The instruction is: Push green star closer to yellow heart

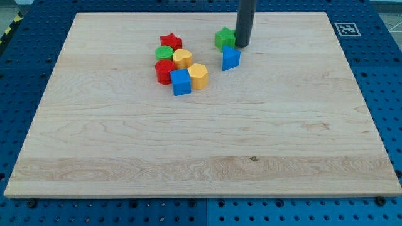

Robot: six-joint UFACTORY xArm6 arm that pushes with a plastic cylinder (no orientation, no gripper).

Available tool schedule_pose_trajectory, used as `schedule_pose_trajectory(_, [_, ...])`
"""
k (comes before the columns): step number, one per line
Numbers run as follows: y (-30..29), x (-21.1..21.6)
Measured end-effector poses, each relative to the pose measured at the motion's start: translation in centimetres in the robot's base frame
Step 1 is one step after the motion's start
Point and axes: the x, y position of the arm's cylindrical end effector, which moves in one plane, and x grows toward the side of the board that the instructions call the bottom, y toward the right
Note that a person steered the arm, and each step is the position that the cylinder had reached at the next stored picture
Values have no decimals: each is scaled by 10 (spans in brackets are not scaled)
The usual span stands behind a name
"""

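Note:
The green star [223,38] lies near the view's top, right of centre. My tip [242,44] touches or nearly touches its right side. The yellow heart [182,59] sits to the left in a cluster, about a block's width and more from the star. A blue block [230,58] lies just below the star and the tip.
The cluster holds a red star [169,43], a green round block [164,53], a red round block [165,71], a blue cube [181,82] and a yellow hexagon-like block [198,75]. The wooden board [201,157] ends close above the star.

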Motion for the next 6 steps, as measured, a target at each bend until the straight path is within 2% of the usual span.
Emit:
schedule_pose_trajectory(2, [-31,-1])
schedule_pose_trajectory(3, [-31,-39])
schedule_pose_trajectory(4, [-43,-54])
schedule_pose_trajectory(6, [-45,-22])
